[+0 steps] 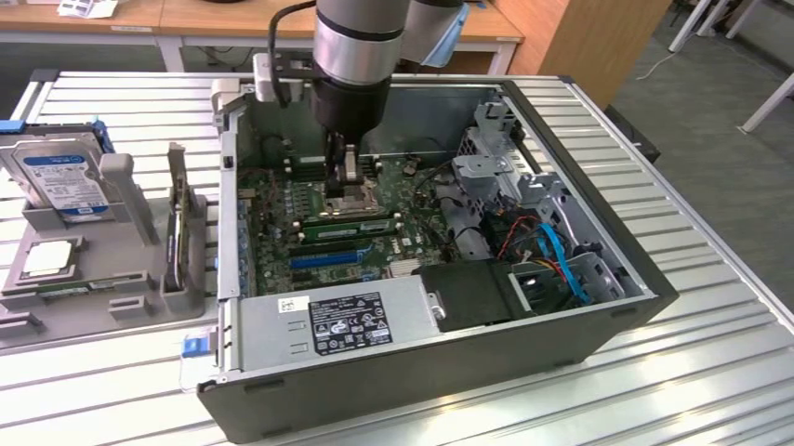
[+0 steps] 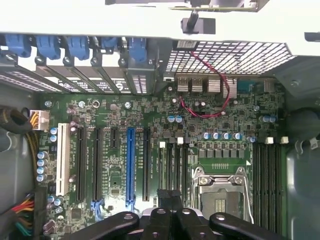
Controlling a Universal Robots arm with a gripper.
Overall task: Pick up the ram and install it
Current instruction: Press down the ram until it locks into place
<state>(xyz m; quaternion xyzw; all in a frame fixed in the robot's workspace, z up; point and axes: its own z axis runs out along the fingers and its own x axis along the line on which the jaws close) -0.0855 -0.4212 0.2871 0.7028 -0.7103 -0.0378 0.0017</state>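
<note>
The ram (image 1: 353, 223), a long narrow green stick with dark chips, lies along the memory slots of the motherboard (image 1: 279, 209) inside the open computer case (image 1: 410, 372), beside the processor socket (image 1: 351, 193). My gripper (image 1: 348, 189) reaches down into the case just behind the stick, low over the socket and slots. In the wrist view the gripper (image 2: 170, 197) has its black fingers (image 2: 162, 196) pressed together over the near ends of the memory slots (image 2: 172, 162). I see nothing between the fingers. Whether the stick is fully seated I cannot tell.
A grey tray (image 1: 32, 316) on the exterior view's left carries a hard drive with a blue label (image 1: 62, 177), a square silver processor (image 1: 47, 257) and a narrow upright stand (image 1: 180, 237). The case walls, the power supply (image 1: 348, 321), the drive cage (image 1: 496, 177) and cables (image 1: 559, 260) crowd the arm.
</note>
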